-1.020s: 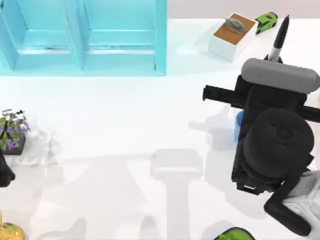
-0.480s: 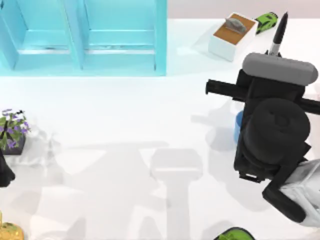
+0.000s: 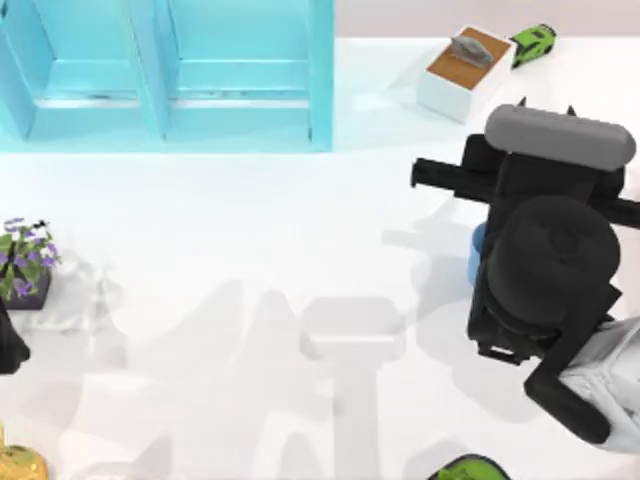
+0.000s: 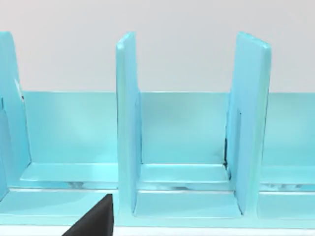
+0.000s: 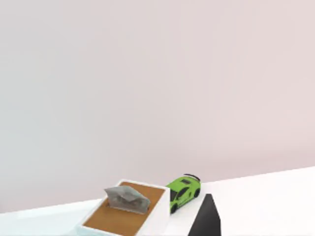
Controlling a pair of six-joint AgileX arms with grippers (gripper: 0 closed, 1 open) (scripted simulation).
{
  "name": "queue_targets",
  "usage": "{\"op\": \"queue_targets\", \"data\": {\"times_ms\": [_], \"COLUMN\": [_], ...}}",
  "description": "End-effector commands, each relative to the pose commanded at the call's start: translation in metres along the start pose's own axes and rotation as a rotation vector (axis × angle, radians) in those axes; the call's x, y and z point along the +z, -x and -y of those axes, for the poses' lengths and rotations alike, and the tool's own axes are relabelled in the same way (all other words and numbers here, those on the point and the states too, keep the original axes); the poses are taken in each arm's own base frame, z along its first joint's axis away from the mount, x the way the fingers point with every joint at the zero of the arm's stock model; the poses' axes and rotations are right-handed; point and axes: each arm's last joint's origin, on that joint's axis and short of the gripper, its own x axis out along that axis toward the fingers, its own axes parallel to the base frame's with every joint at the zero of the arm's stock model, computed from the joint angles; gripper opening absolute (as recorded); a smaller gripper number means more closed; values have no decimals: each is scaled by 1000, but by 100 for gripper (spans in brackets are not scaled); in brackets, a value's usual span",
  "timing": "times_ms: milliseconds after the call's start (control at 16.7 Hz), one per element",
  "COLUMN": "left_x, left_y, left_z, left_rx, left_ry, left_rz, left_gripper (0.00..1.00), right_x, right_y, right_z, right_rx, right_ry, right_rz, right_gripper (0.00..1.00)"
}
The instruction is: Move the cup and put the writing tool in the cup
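Observation:
A sliver of the light-blue cup shows at the table's right, the rest covered by my right arm. My right gripper hangs above and just behind it. Two black fingertips stand apart at the far edge of its grey wrist block, with nothing between them, so it is open. The writing tool is hidden. A black pointed tip rises at the bottom of the right wrist view; I cannot tell what it is. My left arm stays parked at the left edge.
A blue shelf rack fills the back left. A white box with a brown top and a green toy car sit at the back right. A potted plant stands at the left, a gold object and a green object at the front.
The black marker that stuck up above my right gripper is gone from sight. Two fingertips now show apart where it was. The right arm has barely moved.

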Motion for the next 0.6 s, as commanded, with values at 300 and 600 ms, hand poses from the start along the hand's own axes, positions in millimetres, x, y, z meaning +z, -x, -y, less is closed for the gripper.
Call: {"op": "queue_targets", "data": {"times_ms": [300, 600], "left_x": [0, 0], "left_y": [0, 0], "left_z": [0, 0], "left_rx": [0, 0], "left_ry": [0, 0], "left_rz": [0, 0], "left_gripper": [100, 100], "right_x": [0, 0], "right_y": [0, 0], "right_z": [0, 0], "right_rx": [0, 0], "right_ry": [0, 0], "right_rz": [0, 0], "right_gripper": [100, 100]}}
